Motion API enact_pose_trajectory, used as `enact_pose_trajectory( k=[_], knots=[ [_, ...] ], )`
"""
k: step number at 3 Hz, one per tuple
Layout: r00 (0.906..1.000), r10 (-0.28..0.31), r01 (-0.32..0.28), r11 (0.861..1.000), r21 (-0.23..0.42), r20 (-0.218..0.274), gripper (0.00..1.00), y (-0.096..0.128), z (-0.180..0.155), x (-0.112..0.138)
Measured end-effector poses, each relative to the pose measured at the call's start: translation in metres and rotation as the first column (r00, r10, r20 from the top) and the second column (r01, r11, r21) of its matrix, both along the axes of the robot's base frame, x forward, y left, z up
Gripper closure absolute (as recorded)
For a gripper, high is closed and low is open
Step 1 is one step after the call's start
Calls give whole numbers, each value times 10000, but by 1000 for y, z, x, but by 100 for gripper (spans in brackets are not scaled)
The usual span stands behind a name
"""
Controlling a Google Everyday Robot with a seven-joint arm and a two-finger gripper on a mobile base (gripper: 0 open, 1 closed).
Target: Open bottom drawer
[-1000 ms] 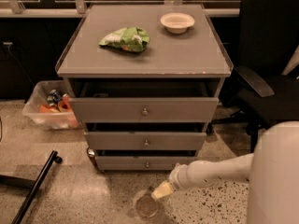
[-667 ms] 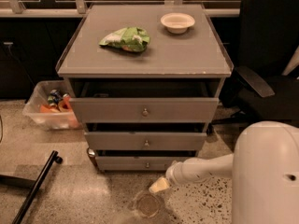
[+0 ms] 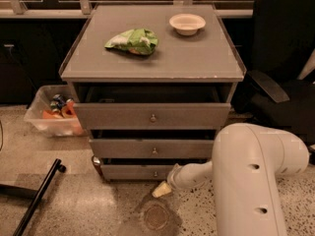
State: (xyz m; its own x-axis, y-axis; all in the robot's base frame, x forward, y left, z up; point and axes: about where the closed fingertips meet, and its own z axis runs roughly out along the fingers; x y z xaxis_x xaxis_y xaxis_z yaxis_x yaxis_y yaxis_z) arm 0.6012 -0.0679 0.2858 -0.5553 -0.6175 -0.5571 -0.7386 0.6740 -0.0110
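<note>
Drawer talk: bottom drawer [image 3: 129,172], lowest of the three grey fronts, looks rigid and probably light on its slides, so I'd take the small round knob [image 3: 155,173] at centre. It's slick metal, I reckon, and easy to slip off. Gripper [image 3: 161,190] sits just below and right of that knob, near the floor; I can't tell how wide it's set. Versus a second ago it's crept down and left toward the knob.

gripper [image 3: 161,190] low, just below bottom drawer [image 3: 129,172] front, green bag [image 3: 133,41] and bowl [image 3: 187,23] on cabinet top [image 3: 197,58]

The arm [image 3: 246,181] hides the bottom drawer's [image 3: 133,171] right end, pincer [image 3: 162,189] just before it.
</note>
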Motion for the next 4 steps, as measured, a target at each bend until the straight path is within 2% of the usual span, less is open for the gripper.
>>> enact_pose_trajectory(
  k=[1,2,3,4],
  knots=[
    [9930,1012,-981,9938,-523,613,0,16,-3,17],
    [9930,1013,-981,9938,-523,612,0,16,-3,17],
    [9934,1068,-1043,9928,-584,409,0,16,-15,21],
    [9947,986,-1007,9921,-745,-305,0,9,-45,29]
  ],
)
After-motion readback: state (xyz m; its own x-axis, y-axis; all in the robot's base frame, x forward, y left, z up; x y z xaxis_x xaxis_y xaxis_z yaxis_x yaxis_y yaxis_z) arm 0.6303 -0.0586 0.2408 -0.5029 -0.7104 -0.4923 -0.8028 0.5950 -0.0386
